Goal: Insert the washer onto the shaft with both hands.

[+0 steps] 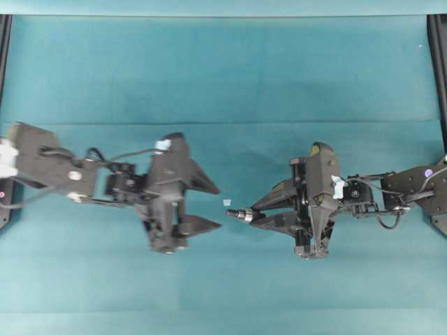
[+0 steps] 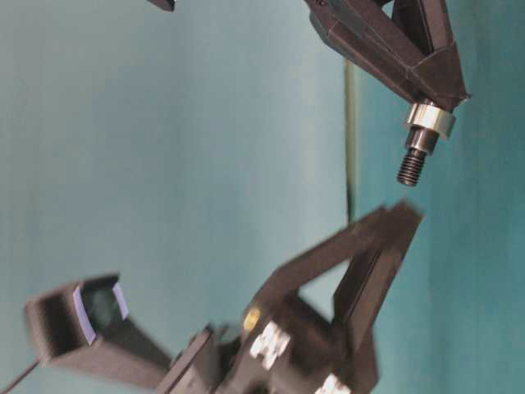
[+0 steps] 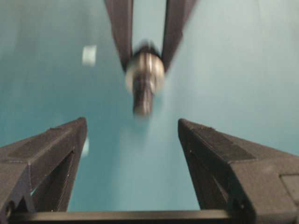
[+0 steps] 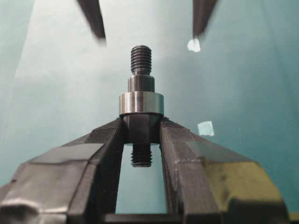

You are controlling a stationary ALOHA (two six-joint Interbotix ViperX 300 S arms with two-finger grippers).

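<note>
My right gripper [image 1: 253,215] is shut on the shaft [image 1: 237,213], a dark stepped rod with threaded ends, which points left toward the other arm. In the right wrist view the shaft [image 4: 140,79] stands out past the fingertips [image 4: 110,133]. The washer [image 4: 140,103], a steel-grey ring, sits round it just above them. The washer also shows in the table-level view [image 2: 428,119] on the shaft [image 2: 413,164]. My left gripper [image 1: 218,207] is open and empty, a short way left of the shaft tip. In the left wrist view its fingers [image 3: 56,149] frame the blurred shaft [image 3: 144,88].
A small pale tape scrap [image 1: 227,202] lies on the teal mat [image 1: 223,84] between the grippers. Two scraps show in the right wrist view [image 4: 193,45] [image 4: 205,128]. Black frame rails [image 1: 438,63] run along both side edges.
</note>
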